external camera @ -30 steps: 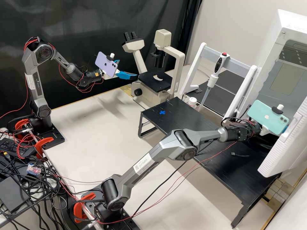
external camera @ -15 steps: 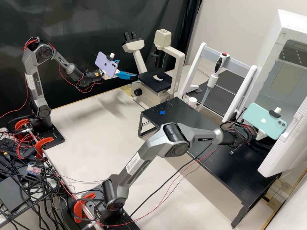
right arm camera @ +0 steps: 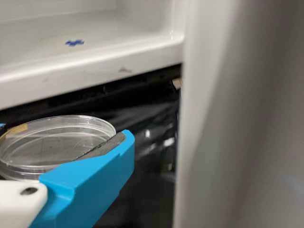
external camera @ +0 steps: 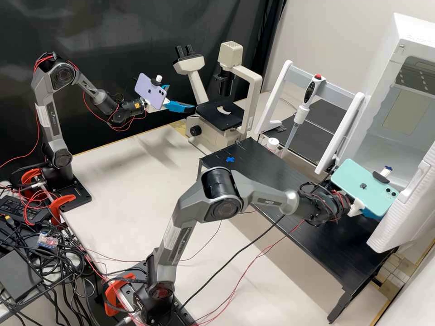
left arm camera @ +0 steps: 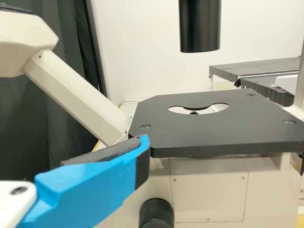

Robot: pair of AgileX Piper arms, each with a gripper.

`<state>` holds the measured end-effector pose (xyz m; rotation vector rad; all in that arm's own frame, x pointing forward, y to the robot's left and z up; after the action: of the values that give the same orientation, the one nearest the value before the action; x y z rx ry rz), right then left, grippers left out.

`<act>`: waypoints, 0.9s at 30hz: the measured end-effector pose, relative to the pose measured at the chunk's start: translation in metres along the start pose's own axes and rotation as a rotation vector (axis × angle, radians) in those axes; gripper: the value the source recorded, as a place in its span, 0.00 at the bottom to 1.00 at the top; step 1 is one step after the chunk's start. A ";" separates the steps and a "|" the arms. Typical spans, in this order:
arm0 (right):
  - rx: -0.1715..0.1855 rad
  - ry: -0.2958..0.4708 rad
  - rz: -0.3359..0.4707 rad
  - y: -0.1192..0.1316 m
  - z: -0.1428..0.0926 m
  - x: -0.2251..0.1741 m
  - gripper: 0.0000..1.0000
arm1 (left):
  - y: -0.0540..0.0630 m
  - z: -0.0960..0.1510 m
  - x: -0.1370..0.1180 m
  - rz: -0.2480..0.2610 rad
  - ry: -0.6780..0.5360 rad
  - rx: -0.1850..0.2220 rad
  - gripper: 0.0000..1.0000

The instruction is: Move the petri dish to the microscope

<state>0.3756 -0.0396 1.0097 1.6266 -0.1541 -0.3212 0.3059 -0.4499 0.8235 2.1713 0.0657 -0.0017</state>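
Observation:
Behind the teal phone in the high view, a blue part of my right gripper (external camera: pixel 374 217) shows at the cabinet's opening. The right wrist view has my right gripper (right arm camera: pixel 62 134) shut on the clear round petri dish (right arm camera: pixel 50 145), its rim between the fingers. By the microscope (external camera: pixel 219 117), my left gripper (external camera: pixel 180 97) stands open and holds nothing. In the left wrist view my left gripper (left arm camera: pixel 90 73) is beside the black microscope stage (left arm camera: pixel 213 135), which has a cut-out under a black cylinder.
The white cabinet (external camera: pixel 383 138) has its door (external camera: pixel 403 203) swung open close to the right gripper. The black raised table (external camera: pixel 272 174) carries a blue cross. A pipette (external camera: pixel 301 111) hangs on its stand behind, near a white-capped bottle (external camera: pixel 272 144).
The right arm has drawn back from the cabinet, its elbow shifting left and its gripper moving left and down in the high view. The left arm stays still.

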 end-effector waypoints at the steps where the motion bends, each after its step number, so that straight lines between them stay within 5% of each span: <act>1: 0.000 0.002 0.003 -0.001 -0.003 -0.010 0.00 | 0.000 0.000 0.000 0.000 0.000 0.000 1.00; 16: -0.018 0.127 -0.027 -0.027 -0.036 -0.088 0.00 | 0.000 0.000 0.000 0.000 0.000 0.000 1.00; 27: -0.036 0.270 -0.092 -0.077 -0.068 -0.150 0.00 | 0.000 0.000 0.000 0.000 0.000 0.000 1.00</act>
<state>0.2462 0.0758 0.9544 1.6276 0.1309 -0.1710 0.3059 -0.4499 0.8235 2.1713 0.0657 -0.0017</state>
